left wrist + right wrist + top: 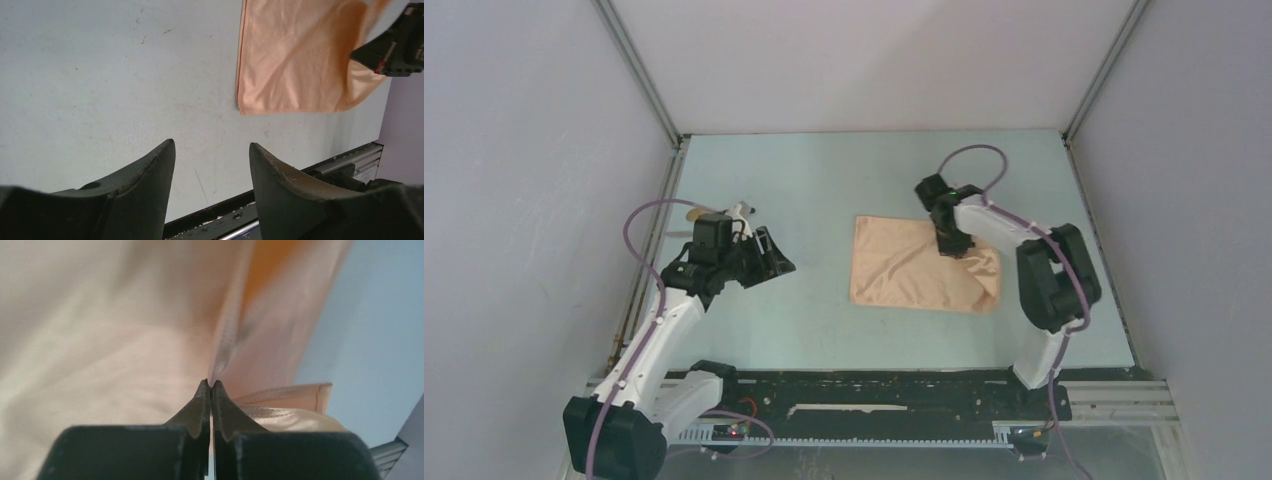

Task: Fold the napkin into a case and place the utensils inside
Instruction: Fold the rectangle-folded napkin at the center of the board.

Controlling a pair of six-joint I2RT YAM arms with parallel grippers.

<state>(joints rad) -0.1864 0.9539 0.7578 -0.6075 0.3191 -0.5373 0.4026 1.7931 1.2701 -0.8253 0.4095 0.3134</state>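
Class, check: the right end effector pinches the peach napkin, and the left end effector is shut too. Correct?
No: the left end effector is open, as the left wrist view shows. The right end effector does pinch the napkin.

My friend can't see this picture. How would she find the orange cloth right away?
Look at the pale blue-green table from above and go to its right half, beside the right arm. The napkin lies there mostly flat, its far right part pinched up by the right gripper. It is the only cloth, soft and peach, while the arms are hard, black and white.
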